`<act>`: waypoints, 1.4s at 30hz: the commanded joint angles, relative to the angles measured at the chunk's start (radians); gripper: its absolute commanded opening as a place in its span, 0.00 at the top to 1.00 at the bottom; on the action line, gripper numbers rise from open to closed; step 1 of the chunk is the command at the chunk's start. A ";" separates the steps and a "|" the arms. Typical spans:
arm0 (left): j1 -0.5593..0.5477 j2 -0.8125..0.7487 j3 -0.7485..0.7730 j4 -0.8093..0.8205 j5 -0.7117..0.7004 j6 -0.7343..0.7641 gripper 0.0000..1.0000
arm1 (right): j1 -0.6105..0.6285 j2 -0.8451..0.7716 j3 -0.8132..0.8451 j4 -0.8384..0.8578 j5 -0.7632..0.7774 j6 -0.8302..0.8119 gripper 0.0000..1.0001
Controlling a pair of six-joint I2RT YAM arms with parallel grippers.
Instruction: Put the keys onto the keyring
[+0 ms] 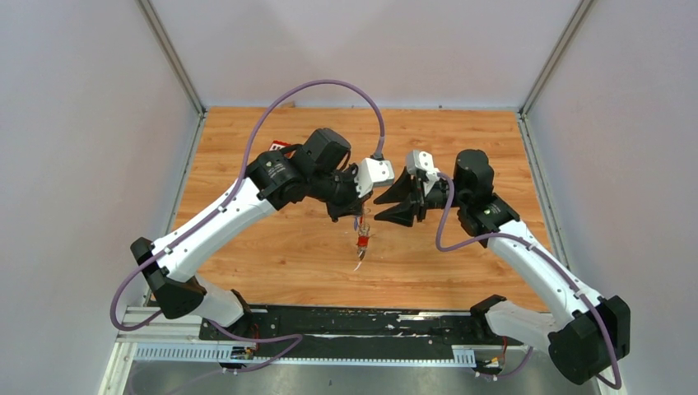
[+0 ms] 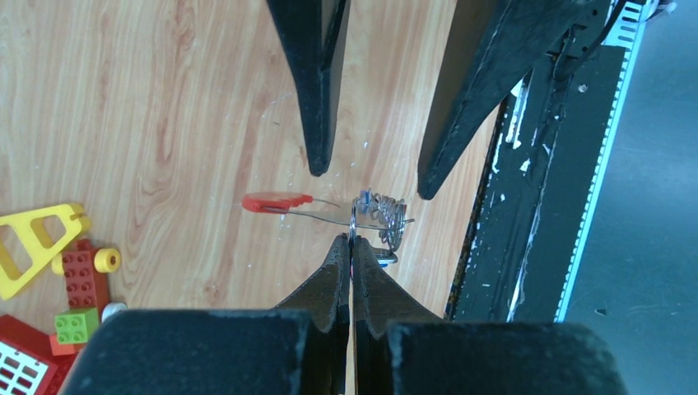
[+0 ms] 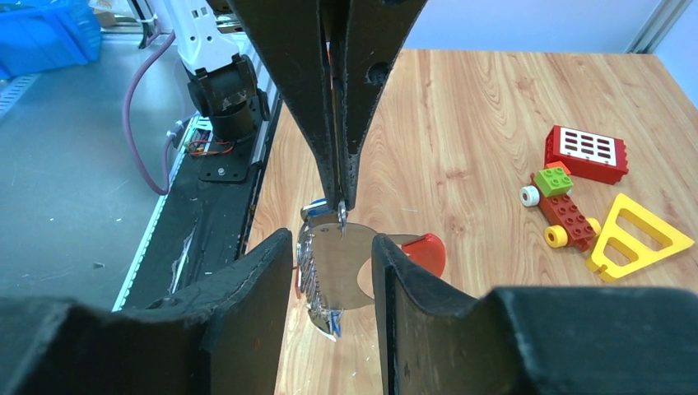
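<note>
Mid-table, my shut left gripper [image 2: 351, 240] holds the silver wire keyring [image 2: 354, 216]; its red-headed silver key [image 2: 276, 202] points down and near, beside my parted right gripper [image 3: 333, 241].

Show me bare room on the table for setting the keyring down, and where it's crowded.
Free: the wood between the hanging keyring and the black rail, and the far right corner. Crowded: toy blocks far left, and mid-table where left pincer and right pincer meet.

A: What is lying on the wooden table [image 3: 494, 107]?
B: Toy pieces, close together: a red block with white buttons [image 3: 586, 153], a green brick [image 3: 553, 180], a yellow triangle frame [image 3: 638, 239].
</note>
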 commanded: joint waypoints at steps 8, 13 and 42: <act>-0.010 -0.018 0.019 0.058 0.090 -0.034 1.00 | 0.028 0.036 0.034 0.072 -0.038 0.042 0.64; -0.010 -0.020 0.011 0.067 0.094 -0.034 1.00 | 0.034 0.041 0.035 0.072 -0.048 0.043 0.70; -0.010 -0.053 -0.041 0.115 0.100 -0.025 1.00 | 0.052 0.036 0.038 0.058 -0.016 0.014 1.00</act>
